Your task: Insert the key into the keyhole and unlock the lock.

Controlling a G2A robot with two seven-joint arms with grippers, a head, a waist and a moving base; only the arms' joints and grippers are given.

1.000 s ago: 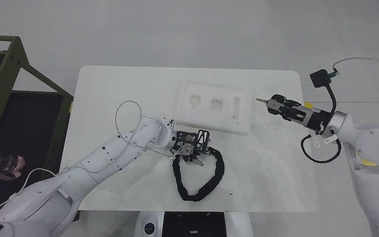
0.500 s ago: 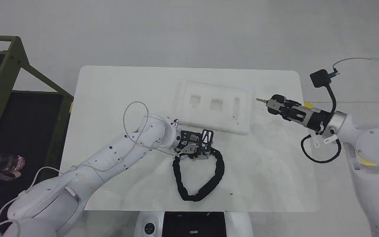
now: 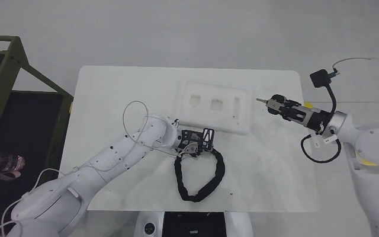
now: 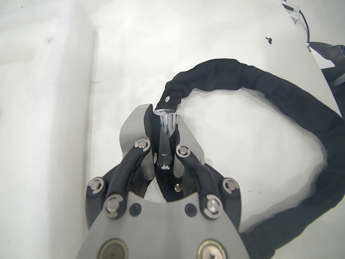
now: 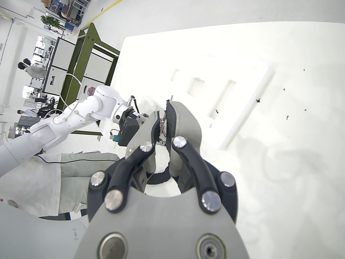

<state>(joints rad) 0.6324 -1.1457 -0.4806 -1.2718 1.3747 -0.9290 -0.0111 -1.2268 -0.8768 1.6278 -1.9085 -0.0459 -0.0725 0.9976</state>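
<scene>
The left gripper [image 4: 163, 114] is clamping the chrome cylinder lock [image 4: 165, 133] at one end of the black fabric-sleeved chain [image 4: 269, 82]. Since a second ago it has been edging slightly rightward across the white table [image 3: 118, 95], nudging the chain loop along near the front edge. The right gripper [image 3: 273, 103] is staying put in the air beside the white foam tray [image 3: 213, 106], its fingers pinching narrowly on the small metal key [image 3: 259, 100].

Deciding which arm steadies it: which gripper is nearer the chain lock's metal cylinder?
Left. The left gripper is shut on the cylinder itself. The right gripper holds the key over the table's right edge, far from the chain lock.
</scene>
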